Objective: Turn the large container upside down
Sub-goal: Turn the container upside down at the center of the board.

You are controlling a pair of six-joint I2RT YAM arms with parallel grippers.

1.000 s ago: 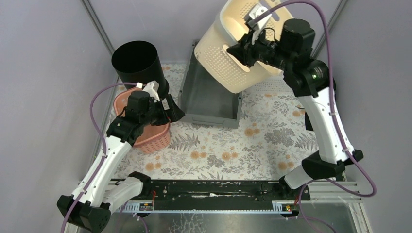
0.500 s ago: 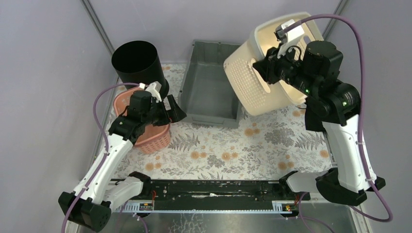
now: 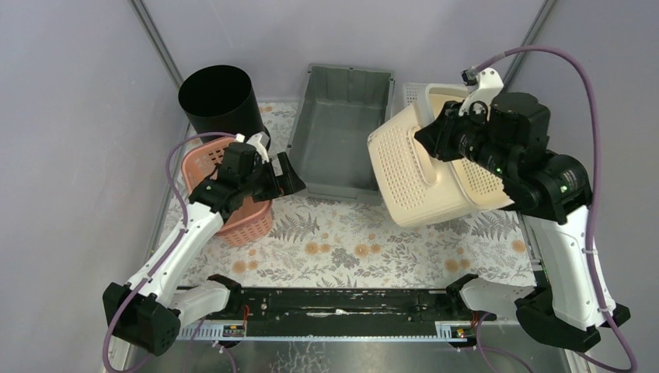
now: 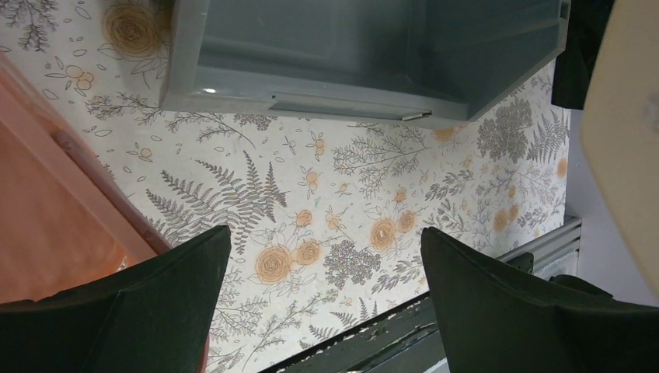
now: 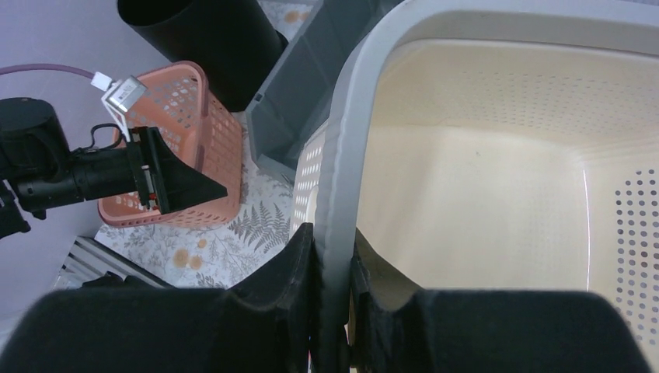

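The large container is a cream perforated basket (image 3: 404,183). It is tilted on its side over the right of the table, one perforated side toward the top camera and its opening toward the right. My right gripper (image 3: 437,138) is shut on its grey-white rim (image 5: 342,155); in the right wrist view the gripper (image 5: 332,249) pinches the rim, with the cream inside (image 5: 482,194) to the right. My left gripper (image 3: 284,176) is open and empty, beside the pink basket (image 3: 247,221). In the left wrist view it (image 4: 326,233) hovers over the floral cloth.
A grey bin (image 3: 342,140) stands at the back centre and a black cylinder (image 3: 217,97) at the back left. The pink basket sits at the left. The floral cloth (image 3: 350,249) covers the table. A black rail (image 3: 334,303) runs along the near edge.
My right arm has swung the cream basket down and to the right, off the grey bin, turning it as it went. My left gripper has shifted slightly right.
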